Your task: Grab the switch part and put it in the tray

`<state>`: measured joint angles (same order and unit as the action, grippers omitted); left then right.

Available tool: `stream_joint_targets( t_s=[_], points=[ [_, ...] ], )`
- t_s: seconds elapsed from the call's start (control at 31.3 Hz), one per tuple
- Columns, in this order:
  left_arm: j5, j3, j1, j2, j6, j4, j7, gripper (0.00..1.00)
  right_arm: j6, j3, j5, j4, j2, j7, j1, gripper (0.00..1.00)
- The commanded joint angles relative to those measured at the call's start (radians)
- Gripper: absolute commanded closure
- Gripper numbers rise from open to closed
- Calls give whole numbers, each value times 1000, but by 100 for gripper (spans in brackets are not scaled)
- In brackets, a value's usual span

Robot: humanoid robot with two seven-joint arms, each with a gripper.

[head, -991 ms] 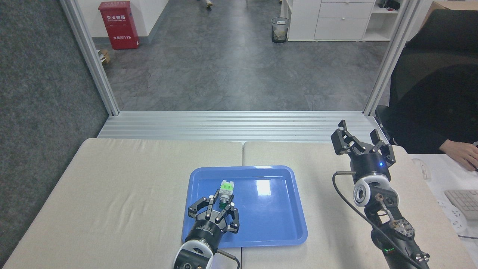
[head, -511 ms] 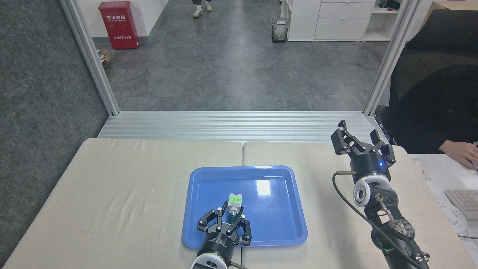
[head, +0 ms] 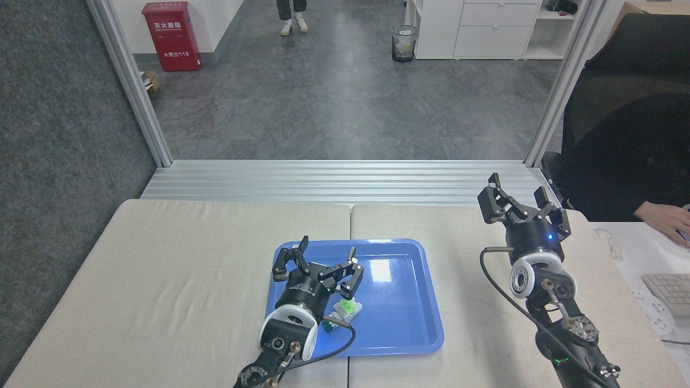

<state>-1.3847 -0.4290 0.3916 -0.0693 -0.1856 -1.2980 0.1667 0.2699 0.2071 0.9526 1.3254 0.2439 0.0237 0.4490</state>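
Switch part (head: 345,309) lying on its side in tray (head: 415,302), near the front-left corner, green cap toward the front edge. Left end effector (head: 318,264) spread and empty, above the tray's left side. Right end effector (head: 520,202) spread, near the counter's (head: 161,269) right edge. Likely light, rigid, smooth; best gripped across the blocky body.

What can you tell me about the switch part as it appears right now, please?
The switch part is a small whitish-grey blocky piece with a bright green label and a dark green round cap. It lies tipped on its side inside the blue tray, near the front left. The open left gripper is beside it, not holding it; the arm partly hides it.
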Motion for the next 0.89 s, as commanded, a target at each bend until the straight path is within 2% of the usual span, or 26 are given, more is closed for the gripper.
stream_joint_targets(
  t_s=[0.0, 0.06, 0.16, 0.32, 0.67, 0.74, 0.86],
  points=[
    [265, 309, 248, 215, 135, 247, -85, 0, 0, 0, 0, 0, 0, -1, 0, 0],
    [294, 312, 279, 287, 175, 345, -159, 0, 0, 0, 0, 0, 0, -1, 0, 0],
    [314, 320, 276, 330, 230, 401, -196, 0, 0, 0, 0, 0, 0, 1, 0, 0],
    [403, 326, 218, 344, 259, 393, -194, 0, 0, 0, 0, 0, 0, 1, 0, 0],
    [408, 329, 210, 347, 245, 375, -190, 0, 0, 0, 0, 0, 0, -1, 0, 0],
    [408, 329, 210, 347, 244, 365, -190, 0, -1, 9, 3, -8, 15, 13, 8, 0],
    [408, 329, 196, 348, 244, 342, -190, 0, -1, 2, -5, -46, -3, 2, 30, 0]
  ],
)
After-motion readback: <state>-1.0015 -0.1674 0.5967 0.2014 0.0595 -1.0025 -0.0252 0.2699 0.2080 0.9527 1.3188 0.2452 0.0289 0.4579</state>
